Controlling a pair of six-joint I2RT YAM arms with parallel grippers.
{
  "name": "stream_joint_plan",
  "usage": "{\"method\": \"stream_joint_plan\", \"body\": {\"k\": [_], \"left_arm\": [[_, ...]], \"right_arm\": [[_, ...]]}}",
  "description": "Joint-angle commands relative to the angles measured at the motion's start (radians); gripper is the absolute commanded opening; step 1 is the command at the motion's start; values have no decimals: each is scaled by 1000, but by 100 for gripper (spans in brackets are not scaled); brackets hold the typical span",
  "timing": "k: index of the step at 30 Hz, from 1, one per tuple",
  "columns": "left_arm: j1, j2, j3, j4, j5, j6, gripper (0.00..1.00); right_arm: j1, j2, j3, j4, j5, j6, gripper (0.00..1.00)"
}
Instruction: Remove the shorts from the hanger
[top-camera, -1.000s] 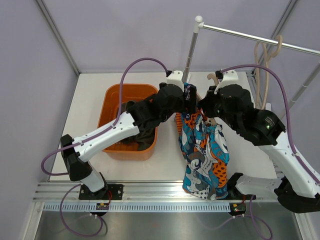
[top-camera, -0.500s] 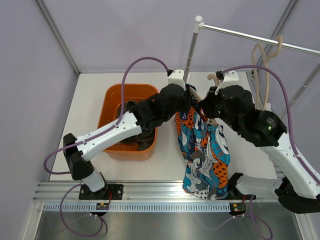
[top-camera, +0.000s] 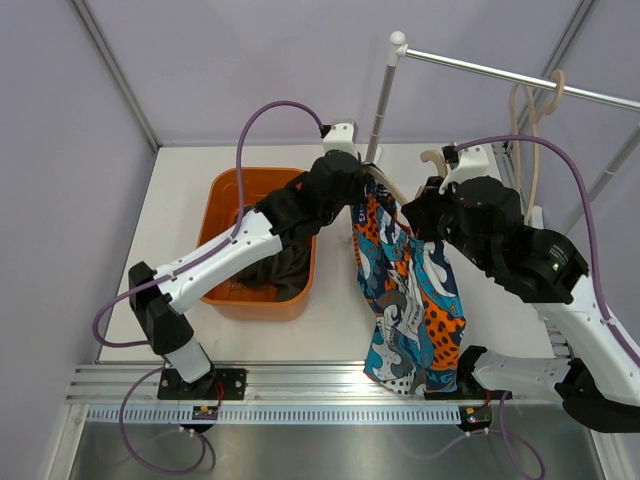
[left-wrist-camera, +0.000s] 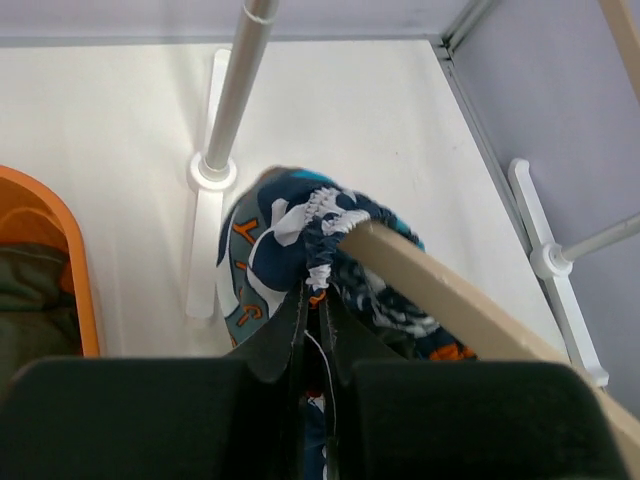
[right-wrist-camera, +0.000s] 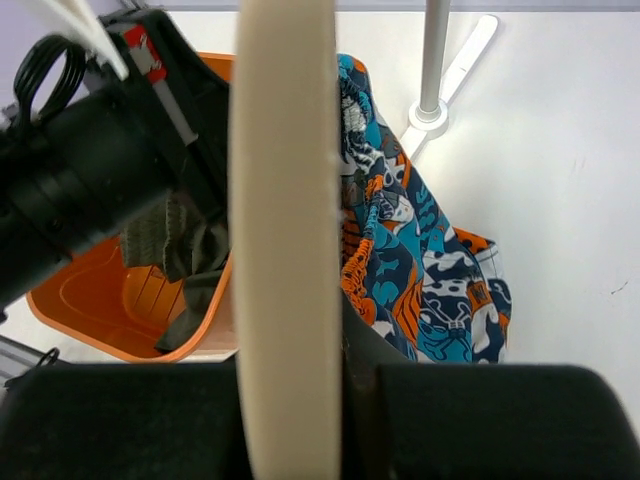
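The olive-green shorts (top-camera: 285, 272) are lying in the orange bin (top-camera: 222, 195) on the surface (top-camera: 180, 170), at nine o'clock of the printed shorts (top-camera: 410, 300). The printed pair is now hanging about as high as a second ago, its waistband bunching at the tip of the hanger (left-wrist-camera: 450, 295), so it is probably nearing release. The left gripper (left-wrist-camera: 318, 305), its arm having moved toward twelve o'clock across the bin, is pinching that waistband, while the right gripper (right-wrist-camera: 290, 400) is clamping the hanger from three o'clock.

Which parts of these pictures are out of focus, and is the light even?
Top external: sharp throughout, light soft and even, shadows faint. Left wrist: left end effector blurred in the foreground, printed shorts crisp. Right wrist: hanger very close, soft and pale; cloth behind it sharp.
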Motion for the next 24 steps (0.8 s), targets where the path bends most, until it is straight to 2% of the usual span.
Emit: {"method": "stream_joint_plan", "body": {"k": [1,12,24], "left_arm": [[52,34,76,27,-94,16,1],[147,123,116,13,-41,13,0],[167,89,-41,91,59,-5,0]], "right_arm": [[25,-43,30,-25,-57,13,0],[35,-86,22,-39,-72,13,0],[35,-98,37,-27,-25,5,0]]}}
